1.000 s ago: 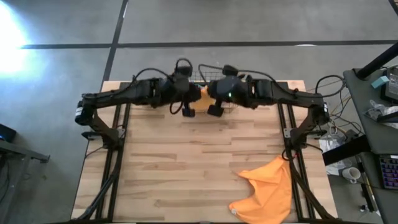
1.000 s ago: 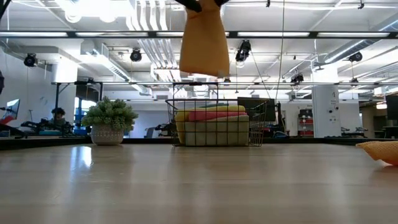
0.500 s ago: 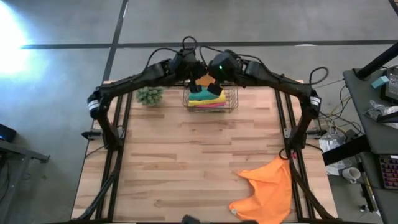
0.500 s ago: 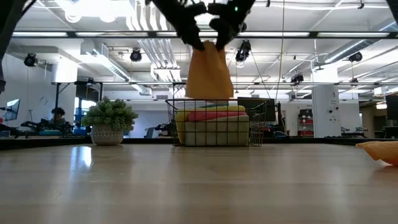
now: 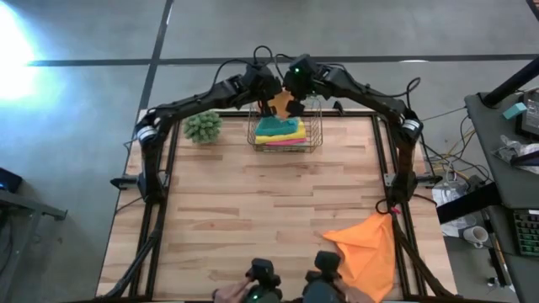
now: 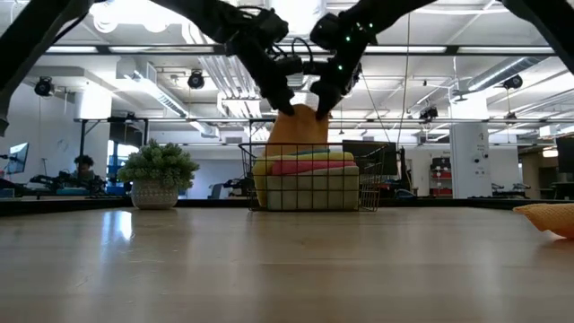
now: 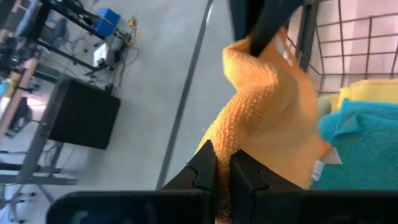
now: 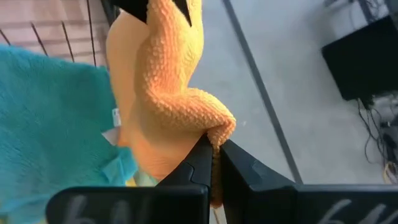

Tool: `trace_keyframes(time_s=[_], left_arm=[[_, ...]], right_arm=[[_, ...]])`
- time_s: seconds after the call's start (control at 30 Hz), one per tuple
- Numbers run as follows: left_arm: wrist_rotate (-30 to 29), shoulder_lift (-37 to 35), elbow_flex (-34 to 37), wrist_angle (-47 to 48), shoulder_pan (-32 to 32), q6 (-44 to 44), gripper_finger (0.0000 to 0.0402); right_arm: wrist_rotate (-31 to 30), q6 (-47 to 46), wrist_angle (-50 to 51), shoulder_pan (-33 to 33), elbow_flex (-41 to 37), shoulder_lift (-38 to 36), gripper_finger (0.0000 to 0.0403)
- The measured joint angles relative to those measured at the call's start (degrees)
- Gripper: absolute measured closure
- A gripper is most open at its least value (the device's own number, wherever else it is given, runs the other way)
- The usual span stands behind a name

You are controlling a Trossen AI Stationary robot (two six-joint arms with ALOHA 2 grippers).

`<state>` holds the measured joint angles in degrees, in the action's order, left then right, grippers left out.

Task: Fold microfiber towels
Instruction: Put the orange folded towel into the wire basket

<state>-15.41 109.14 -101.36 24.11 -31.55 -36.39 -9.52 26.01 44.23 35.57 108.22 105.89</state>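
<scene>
Basket (image 5: 313, 139) wires half-hide orange towel (image 6: 300, 128) (pinched above).

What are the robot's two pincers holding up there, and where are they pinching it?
Both hold one folded orange towel over the wire basket. The left pincer and right pincer are each shut on its top edge, one at each end.

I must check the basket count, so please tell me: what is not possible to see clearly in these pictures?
- High view: the folded orange towel is mostly hidden by the left hand and right hand.
- Low view: the towels in the wire basket are partly hidden behind its wires; their number cannot be told.
- Low view: the loose orange towel is cut off by the edge.
</scene>
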Motion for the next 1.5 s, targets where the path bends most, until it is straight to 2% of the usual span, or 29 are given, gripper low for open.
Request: trace_keyframes(time_s=[0.23,0.47,0.63,0.73,1.07,1.27,1.5], left_arm=[[0.42,2.89,0.00,-2.50,-0.77,-1.16,0.0400],[1.46,2.41,-0.51,-4.78,-0.60,-1.68,0.0400],[4.74,1.93,-0.52,4.91,-0.01,2.51,0.0400],[8.01,1.93,0.66,8.57,0.25,4.29,0.0400],[8.60,2.04,1.25,19.22,0.83,6.09,0.0399],[9.26,2.04,1.28,20.48,1.49,7.55,0.0355],[9.19,1.50,1.29,23.59,2.46,9.91,0.0270]], right_arm=[[2.60,6.41,-1.01,3.00,0.00,1.81,0.0395],[2.99,7.06,-0.93,2.98,0.15,1.06,0.0395],[10.35,4.76,4.86,1.67,-0.53,1.41,0.0395],[10.52,4.31,4.85,-0.01,-2.92,1.53,0.0395],[11.47,-0.45,4.15,-2.92,-8.10,1.66,0.0395],[11.72,-1.64,5.11,-3.80,-8.13,1.66,0.0391],[15.88,-3.80,5.90,-4.00,-8.07,1.66,0.0343]])
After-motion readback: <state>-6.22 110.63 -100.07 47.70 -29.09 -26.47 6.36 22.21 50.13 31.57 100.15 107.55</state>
